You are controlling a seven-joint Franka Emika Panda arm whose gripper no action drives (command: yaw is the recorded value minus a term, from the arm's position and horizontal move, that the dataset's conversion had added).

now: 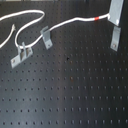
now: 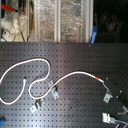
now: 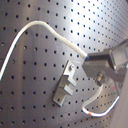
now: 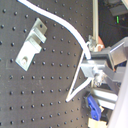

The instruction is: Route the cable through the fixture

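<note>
The claw (image 1: 114, 17) pinches the white cable (image 1: 75, 21) near its red band (image 1: 97, 18) by the board's (image 1: 70, 90) far edge, and a hard tug could snag it on a clip (image 1: 46, 38).

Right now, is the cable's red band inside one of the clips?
No, in the first exterior view the red band hangs free beside the claw, outside every clip.

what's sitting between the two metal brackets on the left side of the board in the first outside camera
In the first exterior view, a stretch of the white cable lies between the lower bracket and the upper bracket.
</note>
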